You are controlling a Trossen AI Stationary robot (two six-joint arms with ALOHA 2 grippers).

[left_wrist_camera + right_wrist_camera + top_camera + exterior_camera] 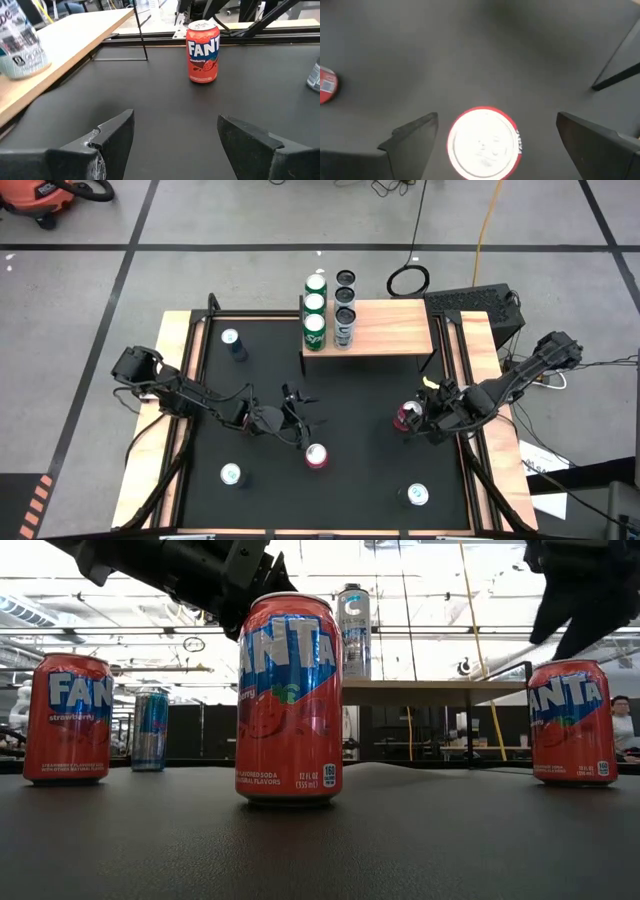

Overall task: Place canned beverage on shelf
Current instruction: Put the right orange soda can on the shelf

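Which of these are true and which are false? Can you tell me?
1. The right tool is open, above a red can. True.
2. The left tool is holding a can. False: it is open and empty.
3. Cans already stand on the shelf. True: green cans and dark cans stand at one end.
4. The shelf is full of cans from end to end. False: most of its wooden top is bare.
5. The red can by the right tool is tipped over. False: it stands upright.
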